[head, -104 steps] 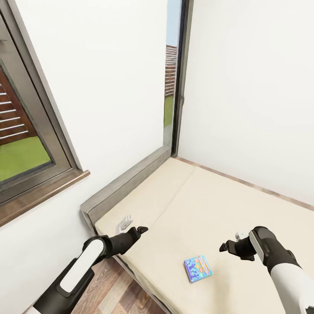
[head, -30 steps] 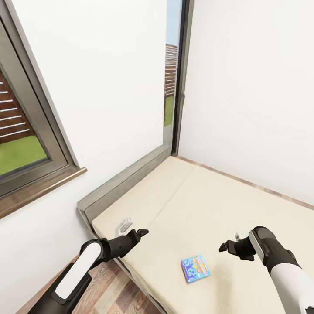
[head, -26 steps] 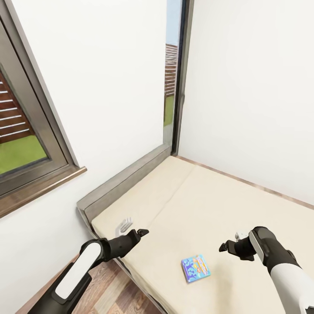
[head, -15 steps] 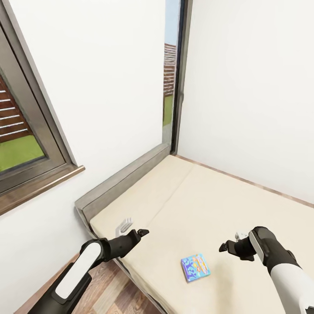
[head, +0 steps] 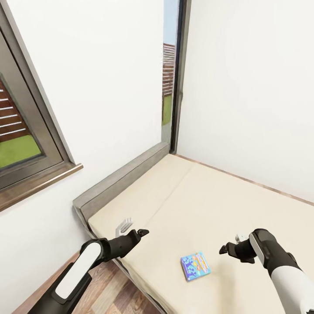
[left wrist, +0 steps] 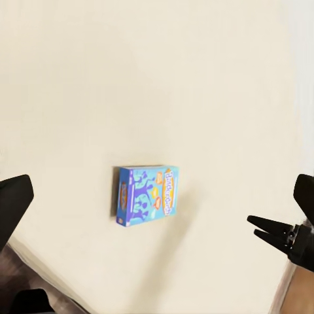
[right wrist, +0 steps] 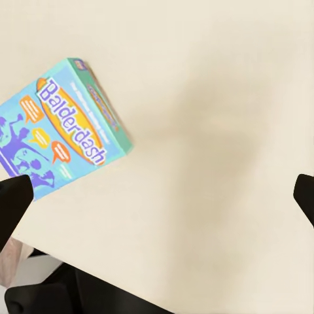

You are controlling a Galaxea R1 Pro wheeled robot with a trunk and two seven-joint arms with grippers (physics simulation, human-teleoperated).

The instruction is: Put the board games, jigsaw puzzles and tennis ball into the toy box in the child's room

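Left pincer [head: 140,231] over the bed's near-left edge, fingers spread wide, holding nothing | bed [head: 209,205]: beige mattress, set in a corner of the room | blue board game [head: 195,266] reading "Balderdash" lies flat near the front edge, between both arms | right pincer [head: 223,249] spread wide, just right of it, apart.

This is a bedroom in a home: a low bed [head: 209,205] with a plain beige mattress and grey headboard [head: 120,179] fills a corner of white walls [head: 244,87]. Grey-framed windows [head: 26,131] look onto grass and a slatted fence, and wood-plank floor [head: 109,292] shows beside the bed.
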